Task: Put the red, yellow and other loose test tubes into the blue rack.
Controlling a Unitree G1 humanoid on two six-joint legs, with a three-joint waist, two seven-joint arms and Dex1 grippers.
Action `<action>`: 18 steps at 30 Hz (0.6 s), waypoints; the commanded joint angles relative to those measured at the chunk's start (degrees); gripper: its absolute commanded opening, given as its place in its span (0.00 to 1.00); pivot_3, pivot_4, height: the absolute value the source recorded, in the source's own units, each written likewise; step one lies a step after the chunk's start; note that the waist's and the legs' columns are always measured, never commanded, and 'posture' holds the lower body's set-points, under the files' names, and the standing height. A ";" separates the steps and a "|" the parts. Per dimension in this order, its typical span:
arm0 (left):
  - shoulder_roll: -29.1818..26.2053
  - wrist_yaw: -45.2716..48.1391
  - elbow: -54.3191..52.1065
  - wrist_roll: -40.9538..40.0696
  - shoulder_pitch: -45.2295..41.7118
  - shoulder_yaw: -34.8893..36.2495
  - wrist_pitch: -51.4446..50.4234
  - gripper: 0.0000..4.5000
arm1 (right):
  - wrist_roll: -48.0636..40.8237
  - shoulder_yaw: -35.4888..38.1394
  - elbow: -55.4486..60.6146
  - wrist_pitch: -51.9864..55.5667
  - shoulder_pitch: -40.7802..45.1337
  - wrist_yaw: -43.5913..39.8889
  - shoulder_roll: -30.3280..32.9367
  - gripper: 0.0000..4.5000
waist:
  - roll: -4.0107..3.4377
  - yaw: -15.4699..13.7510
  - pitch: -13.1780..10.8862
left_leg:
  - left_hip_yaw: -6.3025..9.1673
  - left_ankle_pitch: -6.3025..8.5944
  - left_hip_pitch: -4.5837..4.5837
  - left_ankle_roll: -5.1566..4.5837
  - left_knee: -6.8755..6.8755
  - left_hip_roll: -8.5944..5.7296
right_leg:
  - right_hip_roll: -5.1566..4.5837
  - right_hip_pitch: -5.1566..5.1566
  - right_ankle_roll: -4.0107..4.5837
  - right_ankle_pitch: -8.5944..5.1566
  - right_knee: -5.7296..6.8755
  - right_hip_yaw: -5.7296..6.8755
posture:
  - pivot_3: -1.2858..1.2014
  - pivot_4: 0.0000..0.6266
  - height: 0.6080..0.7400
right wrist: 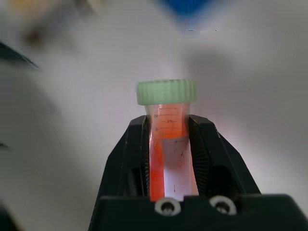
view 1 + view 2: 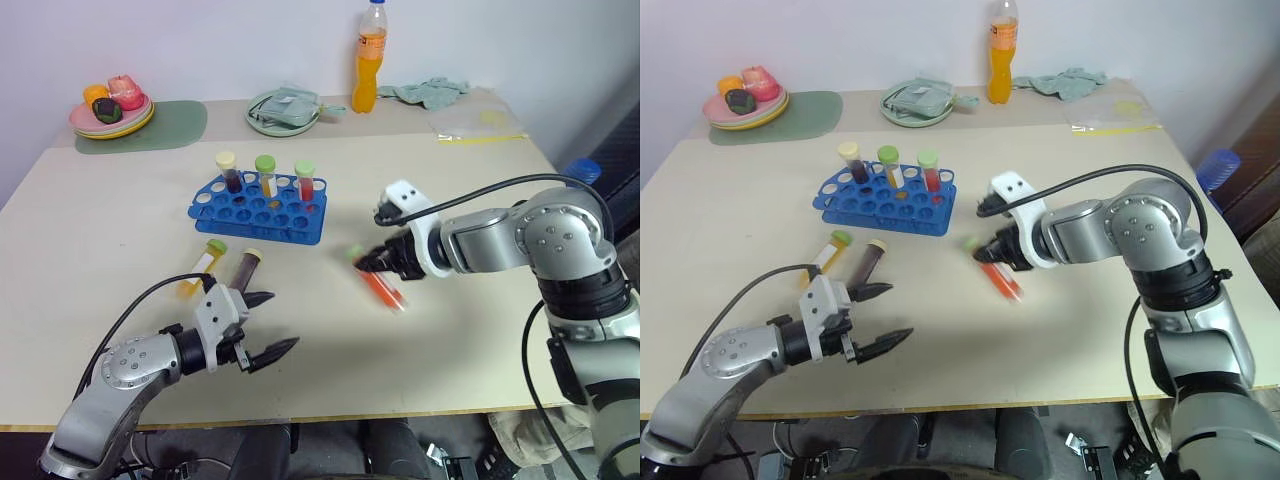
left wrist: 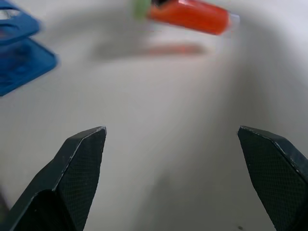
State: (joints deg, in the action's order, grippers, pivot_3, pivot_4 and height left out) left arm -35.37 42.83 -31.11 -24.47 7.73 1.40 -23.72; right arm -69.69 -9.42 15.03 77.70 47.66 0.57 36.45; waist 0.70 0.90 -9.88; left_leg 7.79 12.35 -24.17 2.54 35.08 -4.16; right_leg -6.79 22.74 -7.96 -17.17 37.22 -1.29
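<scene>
My right gripper (image 2: pixel 386 264) is shut on the red test tube (image 2: pixel 383 289), which has a green cap (image 1: pixel 167 92) and hangs tilted just above the table, to the right of the blue rack (image 2: pixel 240 212). Three capped tubes (image 2: pixel 265 175) stand upright in the rack's back row. In front of the rack, a yellow test tube (image 2: pixel 203 265) and a dark test tube (image 2: pixel 246 270) lie side by side on the table. Just in front of those two, my left gripper (image 2: pixel 282 320) is open with nothing between its fingers.
Along the table's back edge stand an orange-drink bottle (image 2: pixel 369 60), a pale-green plate (image 2: pixel 283 112) with a cloth on it, stacked plates of fruit (image 2: pixel 112 108) on a green mat, a crumpled cloth (image 2: pixel 430 92) and a clear bag (image 2: pixel 475 125).
</scene>
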 commanded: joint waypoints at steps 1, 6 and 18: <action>2.97 -4.48 1.24 -2.88 -1.89 5.47 -0.68 1.00 | 16.38 0.39 9.50 -25.43 -5.84 -8.14 -5.32 0.16 | -0.01 0.00 -0.01 | 0.00 0.00 0.00 0.00 0.01 -0.02 | 0.01 0.00 -0.02 0.01 0.01 0.02 | 0.52 0.24 1.00; 5.14 -8.78 5.01 -2.12 -4.24 9.40 -0.30 1.00 | 36.24 -5.10 1.50 -50.63 -9.79 -9.72 -19.13 0.16 | 0.01 0.41 0.02 | -0.03 -0.03 0.07 0.05 0.05 -0.04 | 0.03 0.05 -0.04 0.03 0.19 -0.04 | 0.52 0.24 1.00; 6.68 -10.51 11.23 0.26 -4.90 10.60 2.76 1.00 | 56.24 -6.83 -27.98 -80.14 -9.48 -13.96 -38.97 0.16 | -0.02 0.40 0.02 | 0.10 -0.13 0.16 0.24 -0.06 -0.03 | 0.06 0.09 0.05 0.09 0.25 -0.12 | 0.52 0.24 1.00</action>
State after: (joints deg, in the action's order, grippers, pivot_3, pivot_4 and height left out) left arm -28.70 32.26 -19.04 -24.49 2.61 11.98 -22.71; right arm -14.50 -16.85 -13.11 0.21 36.96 -12.74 -1.43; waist 0.69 1.30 -9.86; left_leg 7.90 12.22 -24.01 2.77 35.01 -4.19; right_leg -6.74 22.84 -7.90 -17.08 37.47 -1.41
